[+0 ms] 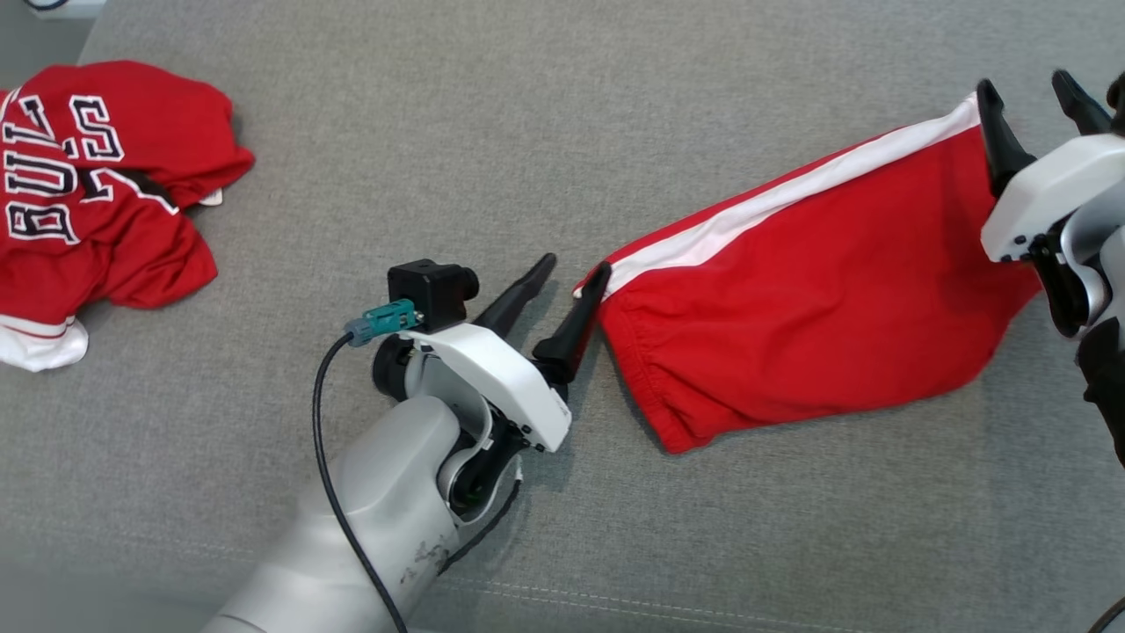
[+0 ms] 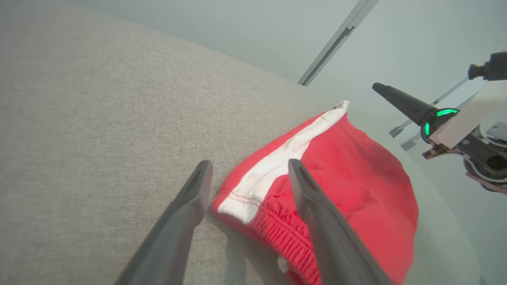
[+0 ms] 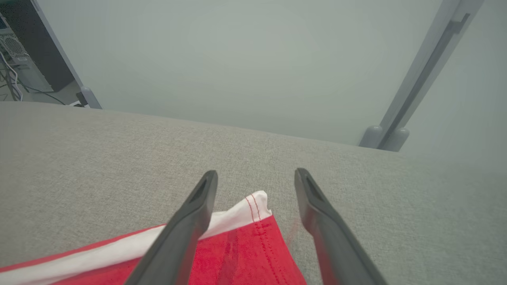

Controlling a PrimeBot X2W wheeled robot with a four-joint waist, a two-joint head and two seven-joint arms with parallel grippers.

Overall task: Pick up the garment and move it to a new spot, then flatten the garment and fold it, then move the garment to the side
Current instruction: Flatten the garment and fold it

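The garment is a pair of red shorts with a white side stripe, lying folded on the grey fabric surface right of centre. My left gripper is open at the garment's left corner, with one fingertip against the waistband edge. In the left wrist view that gripper straddles the white-striped corner of the garment without pinching it. My right gripper is open at the garment's far right corner. The right wrist view shows it spread over the hem corner of the garment.
A crumpled red jersey with white and black lettering lies at the far left. Open grey surface stretches between it and the shorts. The surface's far edge runs close beyond the right gripper, with a grey post behind it.
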